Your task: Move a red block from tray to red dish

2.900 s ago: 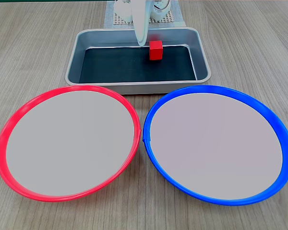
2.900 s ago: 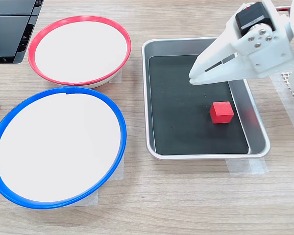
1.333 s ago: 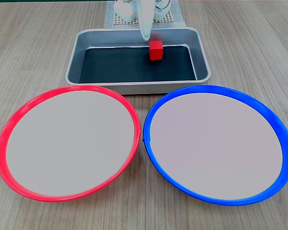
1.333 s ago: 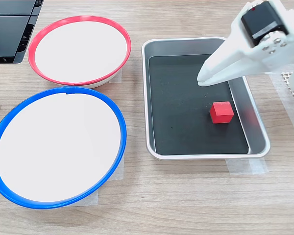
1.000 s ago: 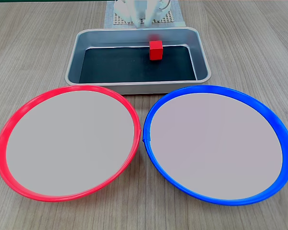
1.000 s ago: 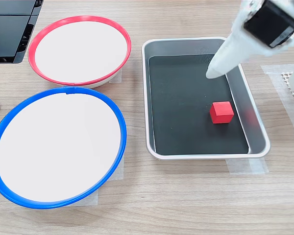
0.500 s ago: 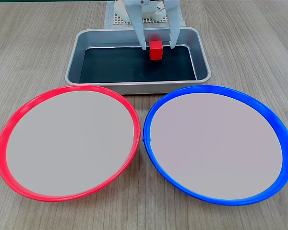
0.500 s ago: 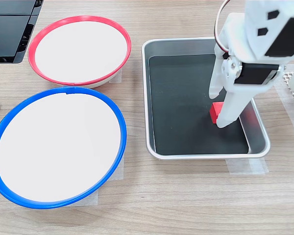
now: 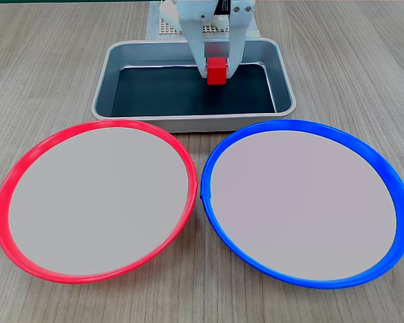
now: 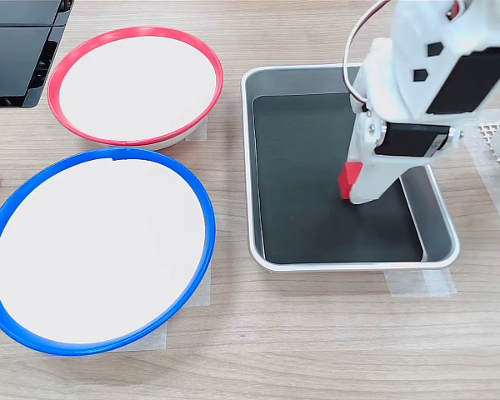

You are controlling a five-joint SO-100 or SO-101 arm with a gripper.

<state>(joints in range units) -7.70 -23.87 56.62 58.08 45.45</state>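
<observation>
Wood-grain tabletop (image 9: 47,74) carries the whole setup in both exterior views. Taking the tray (image 9: 114,64) as the landmark: the white gripper (image 9: 216,73) reaches down into the tray from its far side in the first exterior view, with one finger (image 9: 196,47) on each side of the red block (image 9: 216,70). Both fingers press against the block's side faces, so the jaws are clamped on it. In the second exterior view the gripper (image 10: 356,185) hides most of the red block (image 10: 349,180) (only one red face shows), and whether the block rests on the tray's dark bottom or is raised off it cannot be told. The block sits in the half of the tray (image 10: 333,267) nearer the arm's base.

Outward from the tray, the red dish (image 9: 13,175) lies just in front of it toward the first exterior view's left. A blue-rimmed dish (image 9: 390,182) lies beside the red dish, toward the first exterior view's right, their rims almost touching. Behind the tray, a perforated white mat (image 9: 160,27) lies under the arm.
</observation>
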